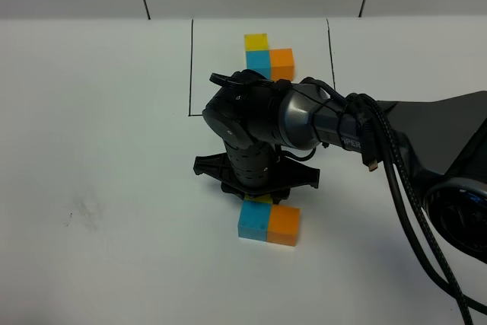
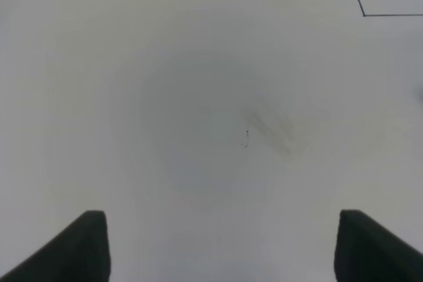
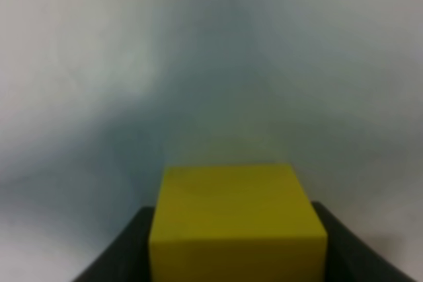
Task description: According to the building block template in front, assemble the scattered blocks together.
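The building block template stands at the back inside a thin black outline [image 1: 190,66]: a yellow cube [image 1: 256,40], a sky-blue cube [image 1: 258,59] and an orange cube [image 1: 282,62] in an L. Of the scattered blocks, the sky-blue one [image 1: 253,221] and the orange one [image 1: 284,224] sit side by side, touching, at the front. My right gripper [image 1: 259,192] hangs just behind them and is shut on the yellow cube [image 3: 234,219], of which only a sliver [image 1: 263,199] shows from above. My left gripper [image 2: 225,249] is open and empty over bare table.
The right arm [image 1: 342,123] reaches in from the right and covers the table between the template and the front blocks. A faint dark smudge [image 1: 80,215] marks the white table at the left; it also shows in the left wrist view [image 2: 264,130], with a corner of the black outline [image 2: 363,14].
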Robot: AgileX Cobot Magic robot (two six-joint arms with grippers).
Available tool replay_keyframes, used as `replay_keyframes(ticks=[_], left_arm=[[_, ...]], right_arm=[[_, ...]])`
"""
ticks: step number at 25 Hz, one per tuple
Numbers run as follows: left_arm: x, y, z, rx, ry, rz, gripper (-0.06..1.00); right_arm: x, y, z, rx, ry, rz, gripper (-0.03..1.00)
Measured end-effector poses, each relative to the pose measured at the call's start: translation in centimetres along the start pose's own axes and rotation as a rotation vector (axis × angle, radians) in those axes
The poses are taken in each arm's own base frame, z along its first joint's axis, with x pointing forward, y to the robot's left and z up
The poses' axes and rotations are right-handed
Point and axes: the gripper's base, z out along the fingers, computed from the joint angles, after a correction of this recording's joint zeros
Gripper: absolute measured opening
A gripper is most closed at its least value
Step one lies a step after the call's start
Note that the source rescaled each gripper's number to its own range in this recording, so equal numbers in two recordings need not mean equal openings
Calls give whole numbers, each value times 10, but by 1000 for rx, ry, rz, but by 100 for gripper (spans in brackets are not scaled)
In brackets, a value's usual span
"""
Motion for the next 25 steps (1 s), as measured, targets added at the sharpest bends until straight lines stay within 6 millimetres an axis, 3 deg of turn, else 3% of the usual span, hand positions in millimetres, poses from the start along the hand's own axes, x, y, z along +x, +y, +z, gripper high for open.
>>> replay_keyframes(ticks=[13, 17, 20, 25], left_arm=[[0, 0, 0, 0, 0, 0, 57], [0, 0, 0, 0, 0, 0, 57], [0, 0, 0, 0, 0, 0, 57], [0, 0, 0, 0, 0, 0, 57]], right_arm=[[0, 0, 0, -3, -4, -15, 4], [-1, 0, 2, 0, -18, -58, 31], [-7, -2, -9, 2, -76, -107, 53], [-21, -14, -59, -3, -239, -172, 75]])
